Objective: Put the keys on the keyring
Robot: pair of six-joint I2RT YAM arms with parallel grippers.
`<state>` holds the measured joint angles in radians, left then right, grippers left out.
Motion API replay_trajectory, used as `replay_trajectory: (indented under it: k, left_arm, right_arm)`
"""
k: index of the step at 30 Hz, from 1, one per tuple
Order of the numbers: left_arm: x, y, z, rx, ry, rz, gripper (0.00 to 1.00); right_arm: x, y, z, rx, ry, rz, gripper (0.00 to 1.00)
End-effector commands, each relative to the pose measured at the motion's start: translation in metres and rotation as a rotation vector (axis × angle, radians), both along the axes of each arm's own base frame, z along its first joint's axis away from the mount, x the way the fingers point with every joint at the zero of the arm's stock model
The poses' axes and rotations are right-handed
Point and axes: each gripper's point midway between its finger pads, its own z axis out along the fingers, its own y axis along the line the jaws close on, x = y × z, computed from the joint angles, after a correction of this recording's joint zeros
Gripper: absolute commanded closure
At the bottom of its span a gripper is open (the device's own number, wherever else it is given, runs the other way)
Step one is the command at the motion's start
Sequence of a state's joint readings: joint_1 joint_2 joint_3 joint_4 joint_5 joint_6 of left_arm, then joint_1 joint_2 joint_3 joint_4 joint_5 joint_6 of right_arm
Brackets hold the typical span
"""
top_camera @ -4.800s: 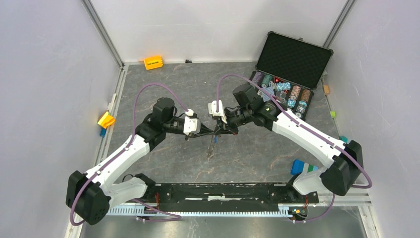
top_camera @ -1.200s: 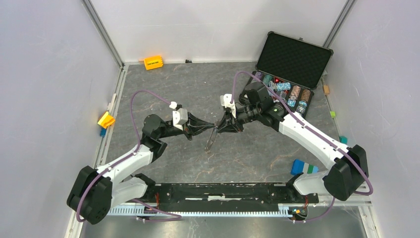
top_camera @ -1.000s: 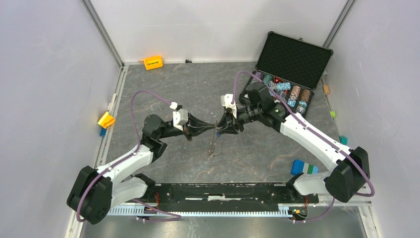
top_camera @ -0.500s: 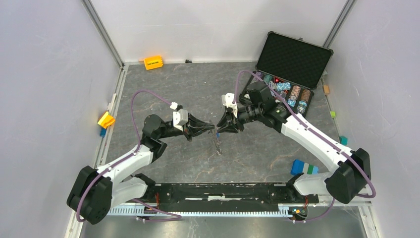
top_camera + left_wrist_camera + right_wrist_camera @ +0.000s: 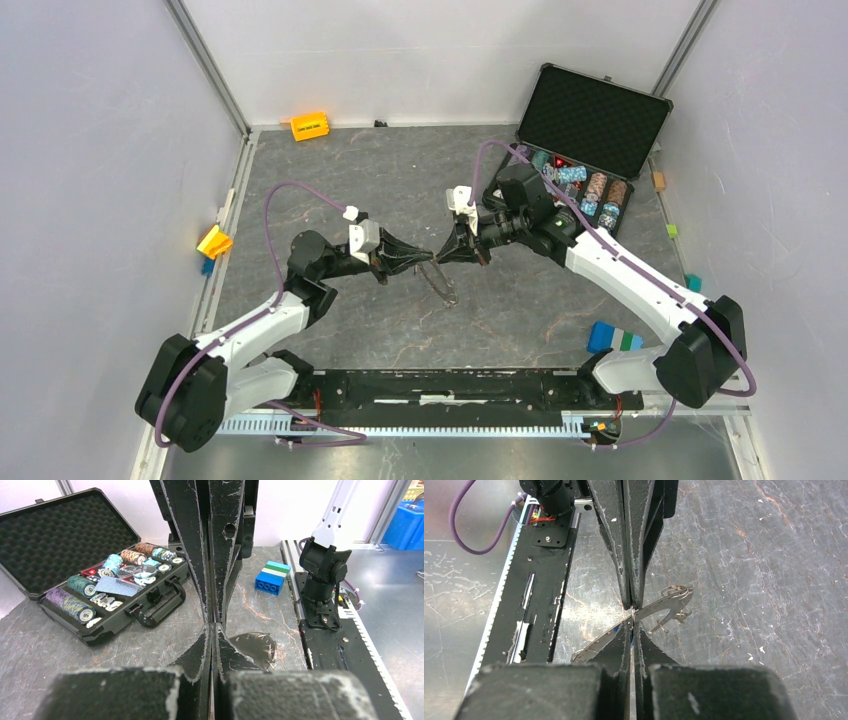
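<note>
The keyring (image 5: 444, 283), a thin metal hoop strung with small grey keys, hangs above the table where the two gripper tips meet. My right gripper (image 5: 446, 256) is shut on its rim. In the right wrist view the keyring (image 5: 659, 607) crosses my gripper (image 5: 632, 621) as a slanted grey band with a small split ring at its far end. My left gripper (image 5: 431, 259) is shut tip to tip against the right one. A thin silvery sliver with a blue speck, apparently a key (image 5: 212, 669), shows between its jaws (image 5: 212, 626). The keyring (image 5: 255, 646) shows behind them.
An open black case (image 5: 585, 140) of poker chips stands at the back right and also shows in the left wrist view (image 5: 65, 535). A blue and green block (image 5: 612, 337) lies by the right arm's base. An orange block (image 5: 309, 126) lies at the back wall, left of centre, and a yellow piece (image 5: 213, 242) at the left edge.
The hanging keyring has swung: its lower end has moved from the left to the right beneath the grippers. The right gripper has shifted slightly. The left arm has held still over the last second.
</note>
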<state>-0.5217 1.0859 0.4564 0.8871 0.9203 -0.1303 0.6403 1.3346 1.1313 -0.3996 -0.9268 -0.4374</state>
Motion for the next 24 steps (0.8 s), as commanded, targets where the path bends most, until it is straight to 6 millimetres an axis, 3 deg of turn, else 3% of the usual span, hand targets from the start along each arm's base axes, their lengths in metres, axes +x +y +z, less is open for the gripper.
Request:
replay_trajectory:
  k: [1, 7, 16, 24]
  left_arm:
    - [-0.002, 0.001, 0.009, -0.024, -0.042, -0.009, 0.98]
    - [-0.002, 0.0, -0.008, 0.086, -0.084, -0.042, 0.97]
    - [0.011, 0.006, -0.024, 0.333, -0.168, -0.049, 0.63]
    - [0.02, 0.008, -0.02, 0.36, -0.235, -0.017, 0.48]
  right_arm:
    - [0.006, 0.004, 0.02, 0.044, -0.054, -0.009, 1.0]
    - [0.017, -0.004, 0.029, 0.011, -0.139, -0.092, 1.0]
    - [0.021, 0.0, 0.021, -0.173, -0.2, -0.117, 1.0]
    - [0.024, 0.005, 0.02, -0.291, -0.25, -0.13, 1.0]
